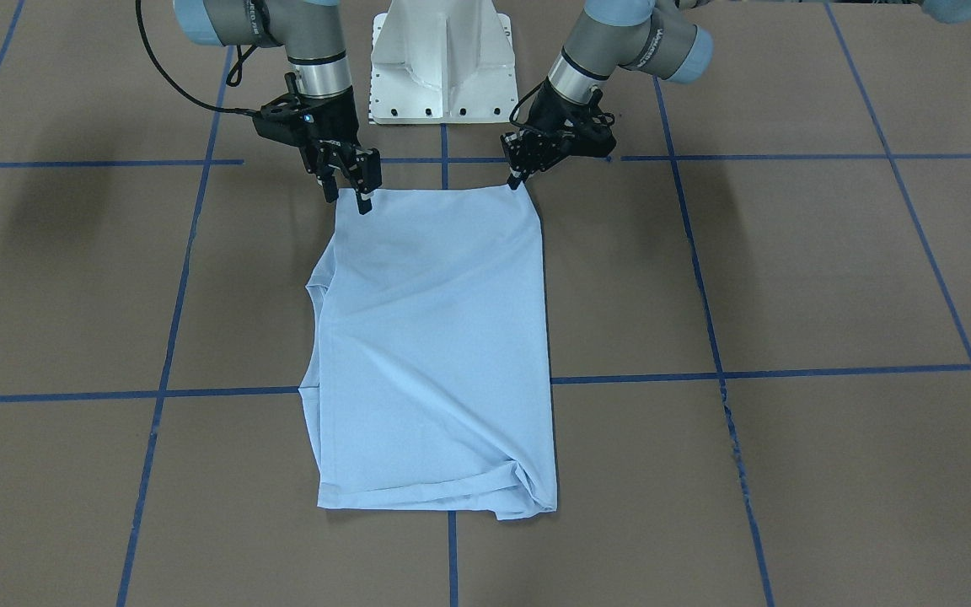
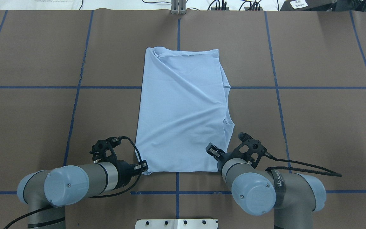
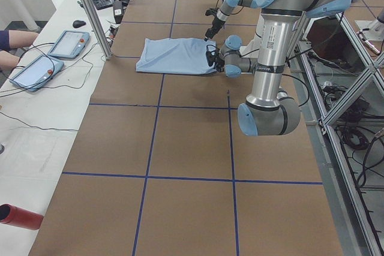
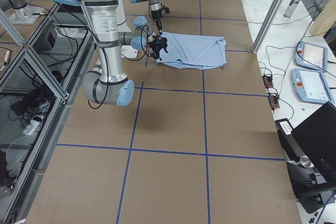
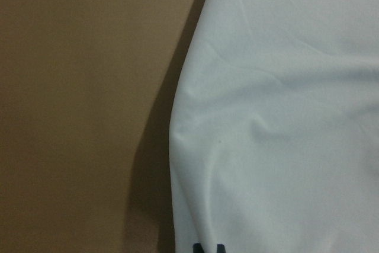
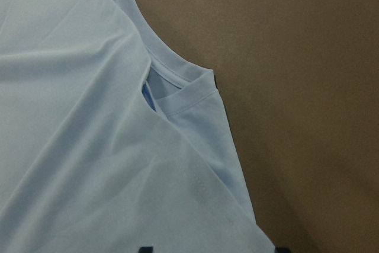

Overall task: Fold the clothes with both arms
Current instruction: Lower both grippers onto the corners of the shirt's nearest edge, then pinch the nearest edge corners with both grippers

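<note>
Seen from overhead, the pale blue fabric T-shirt (image 2: 179, 111) lies mid-table, already folded crosswise, hem to collar. The left black two-finger gripper (image 1: 518, 179) pinches its 7 o'clock corner. The right gripper (image 1: 348, 198) hovers spread at 5 o'clock. The lengthwise fold seemingly remains.

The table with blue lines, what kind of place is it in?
Probably a robotics lab: a left arm and right arm at a T-shirt on a blue-taped grid table, teach pendants on the side bench.
</note>
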Tool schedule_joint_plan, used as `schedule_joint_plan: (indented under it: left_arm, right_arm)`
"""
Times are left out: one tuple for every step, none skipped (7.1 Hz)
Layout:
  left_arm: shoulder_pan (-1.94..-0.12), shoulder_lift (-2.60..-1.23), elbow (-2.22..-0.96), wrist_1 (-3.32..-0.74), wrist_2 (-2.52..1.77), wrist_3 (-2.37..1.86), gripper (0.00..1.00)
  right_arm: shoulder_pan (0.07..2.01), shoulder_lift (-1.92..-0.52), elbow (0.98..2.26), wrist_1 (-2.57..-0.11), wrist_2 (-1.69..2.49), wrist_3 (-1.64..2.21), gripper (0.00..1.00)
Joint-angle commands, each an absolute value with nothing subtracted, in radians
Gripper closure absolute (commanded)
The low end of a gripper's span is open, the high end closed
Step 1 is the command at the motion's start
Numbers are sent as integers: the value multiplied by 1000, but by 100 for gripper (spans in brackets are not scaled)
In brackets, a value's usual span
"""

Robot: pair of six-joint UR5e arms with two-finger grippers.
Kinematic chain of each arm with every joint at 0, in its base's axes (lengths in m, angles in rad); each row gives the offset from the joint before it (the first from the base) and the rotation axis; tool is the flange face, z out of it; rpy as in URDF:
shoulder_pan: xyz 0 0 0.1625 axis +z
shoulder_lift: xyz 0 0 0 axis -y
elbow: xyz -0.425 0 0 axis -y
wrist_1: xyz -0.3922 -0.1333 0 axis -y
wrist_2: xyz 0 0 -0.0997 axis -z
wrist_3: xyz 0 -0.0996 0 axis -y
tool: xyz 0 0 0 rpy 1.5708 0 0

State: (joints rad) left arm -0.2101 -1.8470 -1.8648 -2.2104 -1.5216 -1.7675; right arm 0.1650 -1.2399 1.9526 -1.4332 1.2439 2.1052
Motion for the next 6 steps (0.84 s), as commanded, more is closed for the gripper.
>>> schedule_joint_plan:
  left_arm:
    - [-210,-1845,-1865,-2210,-1522,-1769,100]
    - [-210,-1847,-1865,-2210,-1520,-1769,100]
    - [-210,-1847,-1865,-2210,-1520,-1767,100]
    - [-210,-1847,-1865,-2210,-1520,-1769,100]
    - [-210,-1845,-1865,-2210,-1522,-1767,100]
    - [-210,-1845,-1865,-2210,-1522,-1767,100]
  right_arm:
    - [160,-1195,1896,-1459,1244,2125,25]
    - [160,-1195,1898,-1465,1244,2117,25]
    - [170,-1195,1898,-1500,1249,2106,25]
    - [184,-1195,1898,-1506,1252,2056,25]
    - [184,-1198,1896,-1508,1252,2042,23]
    - [183,-1198,1893,-1508,1252,2042,23]
